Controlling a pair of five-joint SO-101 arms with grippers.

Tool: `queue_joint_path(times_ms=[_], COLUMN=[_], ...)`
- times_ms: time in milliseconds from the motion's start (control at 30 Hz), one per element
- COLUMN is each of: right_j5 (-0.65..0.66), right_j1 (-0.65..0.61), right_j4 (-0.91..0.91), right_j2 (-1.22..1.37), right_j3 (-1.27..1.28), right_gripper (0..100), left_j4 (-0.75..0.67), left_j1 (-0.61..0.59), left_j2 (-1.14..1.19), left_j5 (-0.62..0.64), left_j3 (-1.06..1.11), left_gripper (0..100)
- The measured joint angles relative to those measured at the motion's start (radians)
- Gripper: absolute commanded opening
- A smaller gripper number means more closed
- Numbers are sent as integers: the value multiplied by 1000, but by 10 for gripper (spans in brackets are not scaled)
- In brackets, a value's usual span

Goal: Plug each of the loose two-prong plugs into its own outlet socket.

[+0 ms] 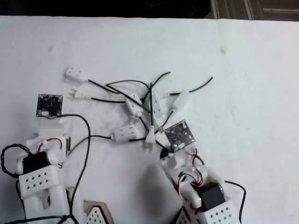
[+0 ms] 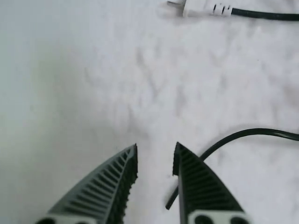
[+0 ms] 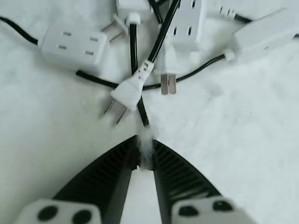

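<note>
Several short-corded plugs and sockets lie heaped mid-desk, their cords crossing. One arm stands at 5 o'clock of the heap, the other at 7 o'clock.

- right pincer: tips closed together with a pale blur between them. The loose end of a black cord stops right at the tips; I cannot tell whether it is pinched. The nearest two-prong plug lies just off at 11 o'clock, prongs turned back toward the arm. An outlet socket sits at 10 o'clock, slots up.
- left pincer: part open, empty, over the desk, with a black cord's end running under its right finger. A lone plug lies at its 1 o'clock, well apart.

Risks (my judgement):
- Tugging one cord likely drags its neighbours, since they overlap.
- Smooth moulded plug bodies could swivel between the ribbed pads.
- The light, unanchored sockets would probably skate away under an insertion push unless braced.
- The flat blades need square alignment with the slots.

Materials: glossy white hard plastic, black rubbery round cord, bright metal blades, and a white, faintly mottled desk cover.
</note>
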Motion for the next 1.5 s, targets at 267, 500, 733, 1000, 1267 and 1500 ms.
queue_joint_path(times_ms=[267,500,733,1000,1267,1500], right_j5=[0,-44,-213,-262,-262,-267], right_j1=[17,-2,-69,-72,-112,-161], right_j4=[-15,-57,-158,-238,-244,-253], right_j2=[249,764,1226,1542,1656,1711], right_j3=[-288,-476,-611,-769,-822,-868], right_gripper=[22,158,205,205,204,96], left_j4=[-6,-6,-12,-12,-12,-12], left_j1=[-6,-6,-6,-6,-6,-6], left_j2=[3,3,3,3,3,3], left_j5=[0,0,0,0,0,0], left_j3=[15,18,28,31,32,32], left_gripper=[143,143,143,143,143,143])
